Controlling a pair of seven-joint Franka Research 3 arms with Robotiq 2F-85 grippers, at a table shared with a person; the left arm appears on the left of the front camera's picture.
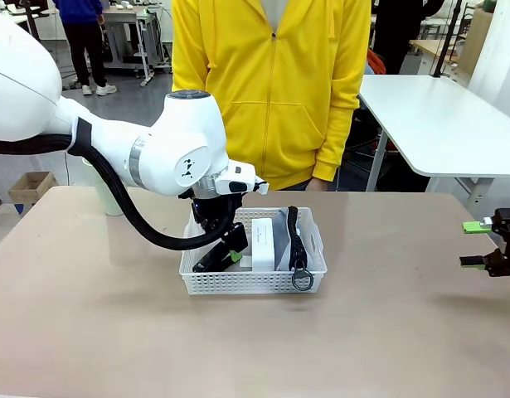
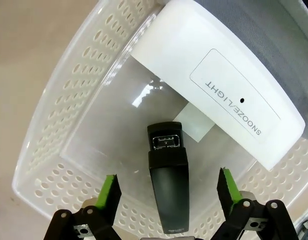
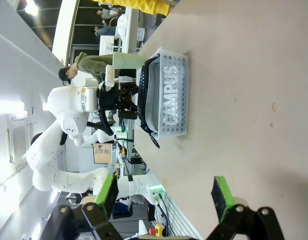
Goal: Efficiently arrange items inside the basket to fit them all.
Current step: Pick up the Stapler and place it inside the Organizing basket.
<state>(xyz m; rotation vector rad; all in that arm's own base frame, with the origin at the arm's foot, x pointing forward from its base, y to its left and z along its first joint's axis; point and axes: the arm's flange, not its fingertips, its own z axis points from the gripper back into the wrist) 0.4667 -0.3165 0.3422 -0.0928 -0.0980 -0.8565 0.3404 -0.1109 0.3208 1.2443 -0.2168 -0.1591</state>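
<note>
The white lattice basket (image 1: pixel 253 282) sits mid-table in front of a person in a yellow jacket. Inside it, the black stapler (image 2: pixel 169 200) lies on the floor at the left end. The white boxy device (image 2: pixel 219 85), marked SNOOZE/LIGHT, stands beside it. The grey pencil pouch (image 1: pixel 289 236) stands on edge at the right, its ring (image 1: pixel 303 279) hanging over the front rim. My left gripper (image 2: pixel 169 185) is down in the basket, open, with its green pads (image 2: pixel 110 190) either side of the stapler and clear of it. My right gripper (image 1: pixel 485 244) hovers open at the table's right edge.
A pale green tumbler cup (image 1: pixel 106 196) stands on the table at the far left, partly behind my left arm's cable. A white label (image 2: pixel 196 122) lies on the basket floor. In the right wrist view the basket (image 3: pixel 170 95) shows CAMPUS lettering through its lattice. A white side table (image 1: pixel 445 124) stands back right.
</note>
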